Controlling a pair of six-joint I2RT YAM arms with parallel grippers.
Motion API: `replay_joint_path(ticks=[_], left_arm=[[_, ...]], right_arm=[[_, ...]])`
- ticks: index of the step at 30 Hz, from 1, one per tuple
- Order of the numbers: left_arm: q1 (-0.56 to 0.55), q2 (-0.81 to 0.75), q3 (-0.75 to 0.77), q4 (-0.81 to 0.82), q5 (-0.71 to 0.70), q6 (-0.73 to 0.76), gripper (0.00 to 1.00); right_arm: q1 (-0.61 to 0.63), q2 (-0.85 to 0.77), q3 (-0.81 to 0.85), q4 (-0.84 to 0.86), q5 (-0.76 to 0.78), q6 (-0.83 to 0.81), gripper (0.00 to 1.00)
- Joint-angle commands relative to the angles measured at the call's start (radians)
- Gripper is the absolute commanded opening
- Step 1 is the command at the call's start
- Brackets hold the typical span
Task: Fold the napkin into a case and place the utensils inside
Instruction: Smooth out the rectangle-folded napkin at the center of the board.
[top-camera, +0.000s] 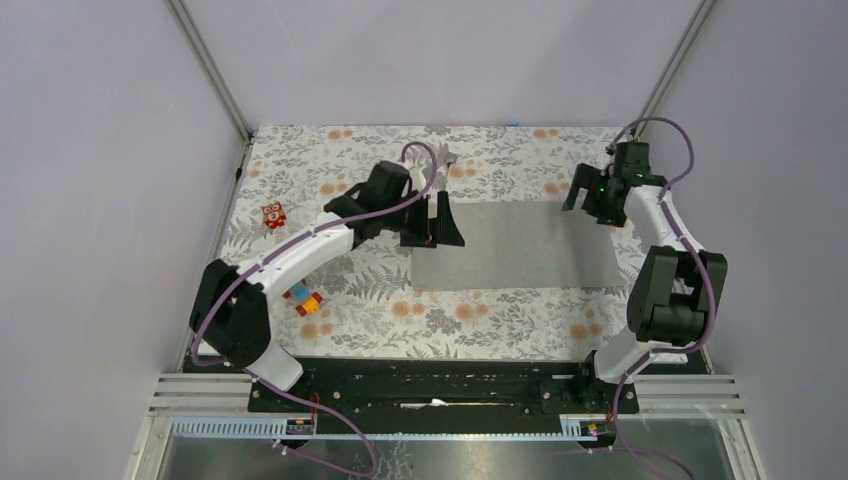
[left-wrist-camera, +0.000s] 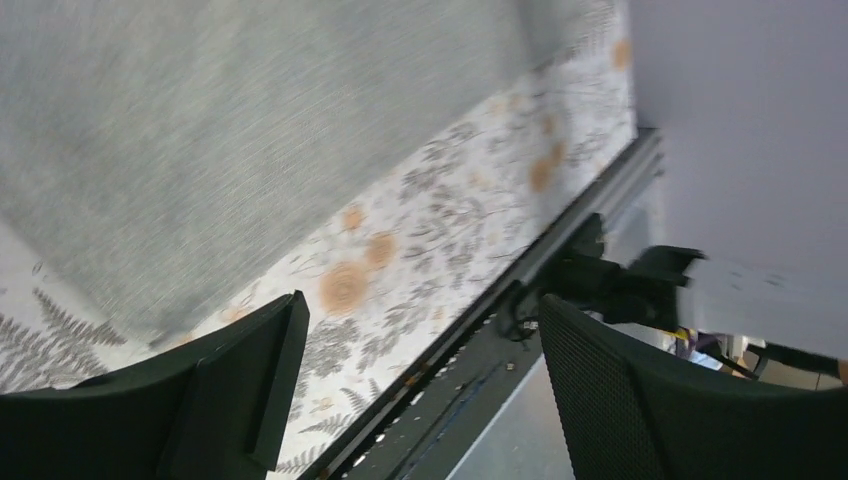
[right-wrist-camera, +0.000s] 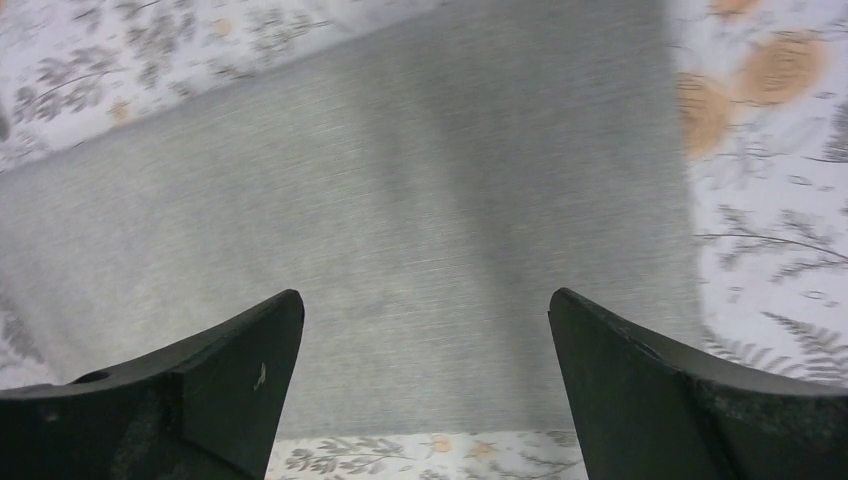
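Left gripper (top-camera: 441, 222) gapes wide, holding nothing, over the left edge of the plain mid-grey rectangular cloth napkin (top-camera: 520, 245). Right gripper (top-camera: 590, 200), equally wide and empty, hovers above its far right corner.

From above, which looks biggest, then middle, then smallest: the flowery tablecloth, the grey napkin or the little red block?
1. flowery tablecloth, biggest, covering the whole table
2. grey napkin, lying flat on it
3. red block, by far the smallest
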Motion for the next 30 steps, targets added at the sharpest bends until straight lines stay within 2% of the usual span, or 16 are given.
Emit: replay_joint_path(ticks=[1,2,4,8,9,14,18,25,27,30], left_arm=[[-0.001,-0.090,0.141,-0.116,0.108,0.122,0.91],[0.002,-0.099,0.148,-0.130,0.096,0.145,0.91],[0.006,-0.119,0.134,-0.145,0.057,0.164,0.91],[0.037,-0.157,0.020,-0.066,0.120,0.140,0.92],[0.042,-0.152,0.022,-0.077,0.127,0.140,0.98],[0.019,-0.146,0.026,-0.090,0.133,0.149,0.99],[0.010,-0.140,0.024,-0.092,0.139,0.156,0.99],[0.026,-0.122,0.021,-0.084,0.161,0.157,0.99],[0.032,-0.120,0.014,-0.074,0.175,0.153,0.99],[0.039,-0.122,0.010,-0.067,0.179,0.153,0.99]], right_arm=[[-0.171,0.110,0.075,-0.081,-0.119,-0.079,1.00],[-0.231,0.147,0.101,-0.105,-0.190,-0.081,1.00],[-0.287,0.215,0.155,-0.158,-0.229,-0.091,1.00],[-0.313,0.322,0.265,-0.289,-0.123,-0.124,1.00],[-0.313,0.341,0.286,-0.302,-0.111,-0.126,1.00],[-0.313,0.457,0.426,-0.419,-0.059,-0.189,0.98],[-0.313,0.489,0.491,-0.464,-0.001,-0.228,0.89],[-0.305,0.475,0.417,-0.419,0.018,-0.219,0.66],[-0.294,0.477,0.405,-0.414,0.019,-0.221,0.63],[-0.277,0.495,0.407,-0.416,0.007,-0.226,0.64]])
